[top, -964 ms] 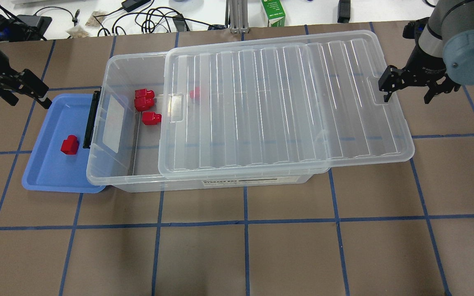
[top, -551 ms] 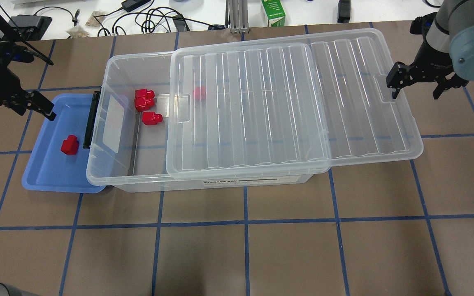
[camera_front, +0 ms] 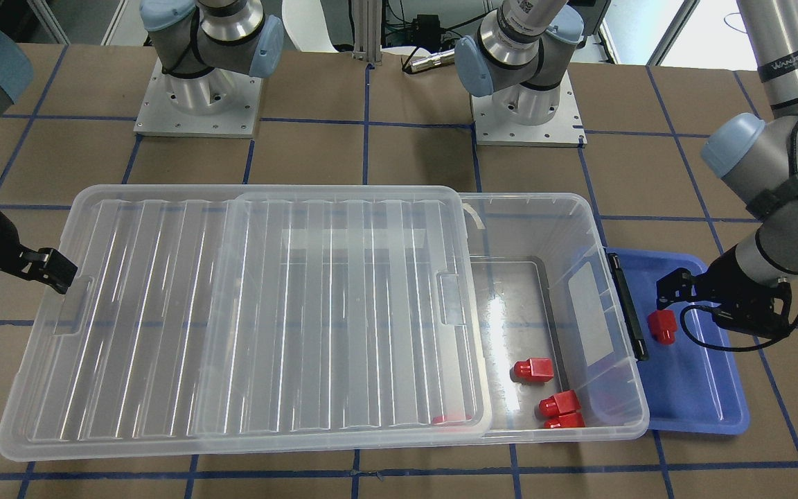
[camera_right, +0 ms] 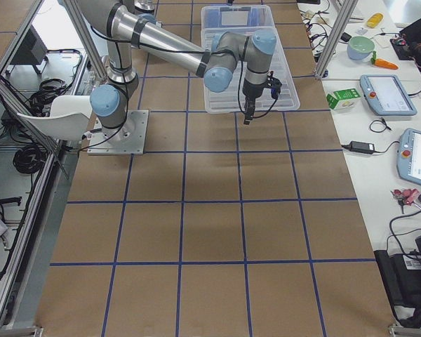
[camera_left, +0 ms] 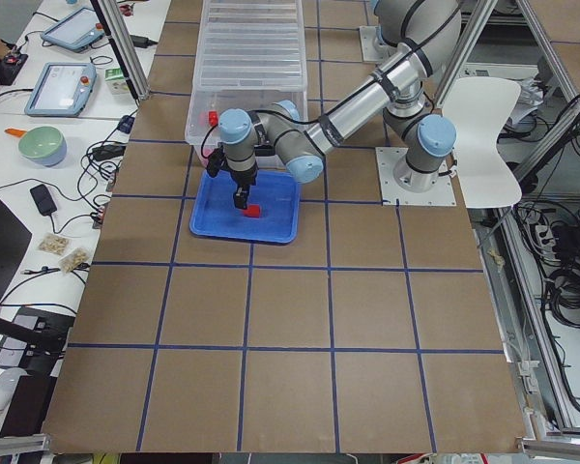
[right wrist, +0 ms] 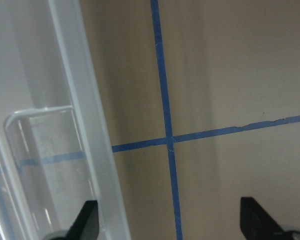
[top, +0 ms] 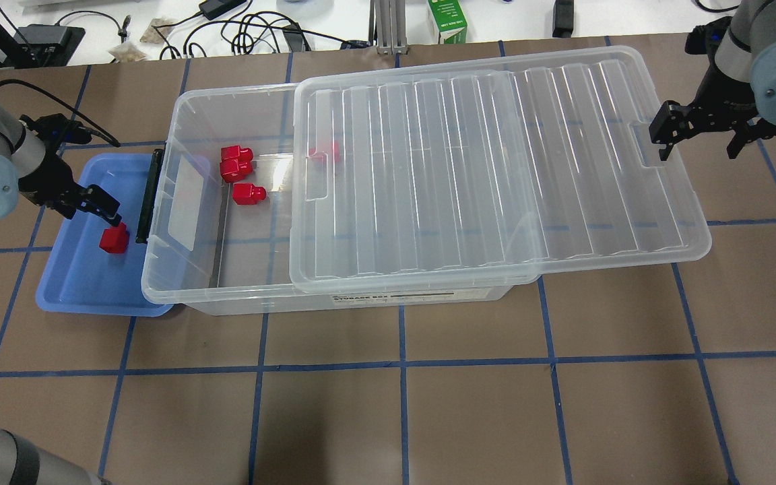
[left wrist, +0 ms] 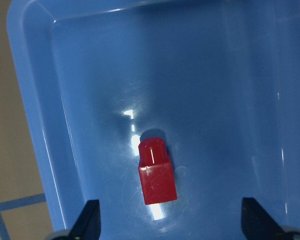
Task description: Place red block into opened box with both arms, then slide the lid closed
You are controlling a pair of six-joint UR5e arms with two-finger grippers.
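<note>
A red block (top: pixel 114 238) (left wrist: pixel 156 173) lies in the blue tray (top: pixel 71 283) beside the box's black-bar end. My left gripper (top: pixel 88 207) (left wrist: pixel 172 225) hangs open just above it, one finger on each side and neither touching. The clear box (top: pixel 159 269) (camera_front: pixel 582 208) holds several more red blocks (top: pixel 236 164), one of them under the lid. The ribbed lid (top: pixel 496 168) (camera_front: pixel 233 312) rests on the box, shifted past its far end, so the black-bar end is uncovered. My right gripper (top: pixel 701 138) (right wrist: pixel 171 225) is open at the lid's outer tab, one finger at the tab.
The blue tray sits partly under the box rim. A green carton (top: pixel 446 23), cables and adapters lie along the table's far edge. Both arm bases (camera_front: pixel 198 104) stand behind the box. Bare brown table with blue tape lines lies in front of the box.
The lid has slid further right, uncovering more of the box, and my right gripper moved right with it. My left gripper came in over the tray to just above the red block.
</note>
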